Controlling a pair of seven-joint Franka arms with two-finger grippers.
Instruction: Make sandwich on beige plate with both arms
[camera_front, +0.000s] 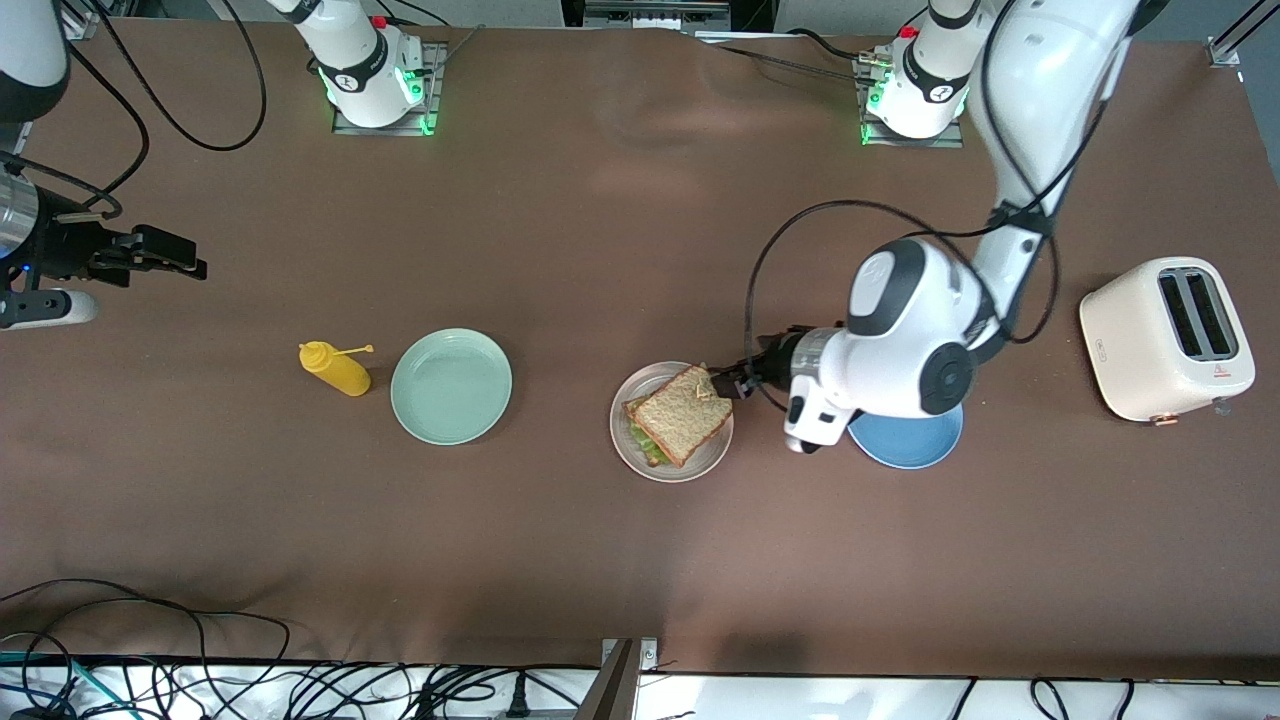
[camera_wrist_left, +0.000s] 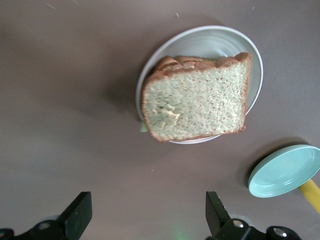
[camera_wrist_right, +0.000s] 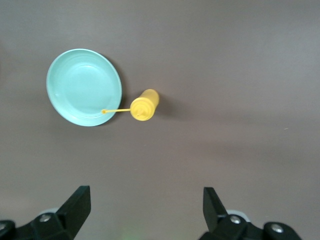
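Hovering open-fingered beside the sandwich (camera_front: 680, 415) on the beige plate (camera_front: 628, 450), the left gripper (camera_front: 738, 380) could clip its overhanging top slice, while the right gripper (camera_front: 190, 262) waits open.

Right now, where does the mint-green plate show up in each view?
Front view: mint-green plate on the table between the yellow bottle and the beige plate with the sandwich.
Left wrist view: plate at the frame's edge, past the sandwich.
Right wrist view: plate in full, beside the bottle.
Shared landmark: the yellow bottle, in all three views.
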